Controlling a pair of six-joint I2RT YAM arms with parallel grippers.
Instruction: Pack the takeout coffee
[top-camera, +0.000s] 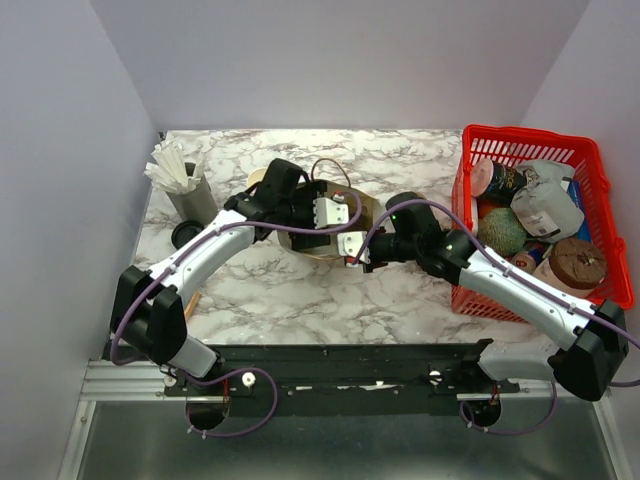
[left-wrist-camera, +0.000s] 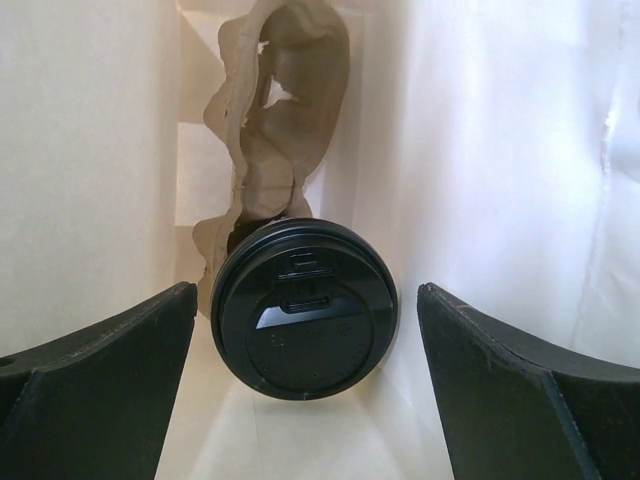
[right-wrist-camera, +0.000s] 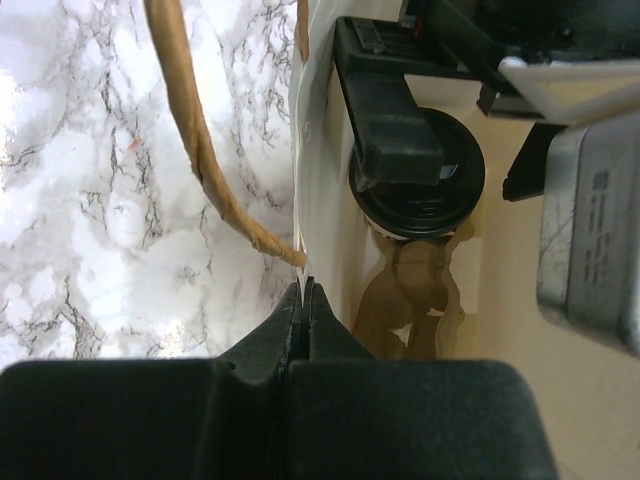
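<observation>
Takeout coffee stood in paper bag between wide-open, empty left fingers; right fingers pinched bag rim; left withdrawal due.

White marble table with grey veins sits under both sets of jaws, and it also shows just left of the right-hand jaws. Plain pale walls box it in: back wall beyond the jaws, left wall and right wall either side. Metal rail on the near side. Soft, even light.

Narrow gaps between takeout coffee and bag walls on either side
</observation>
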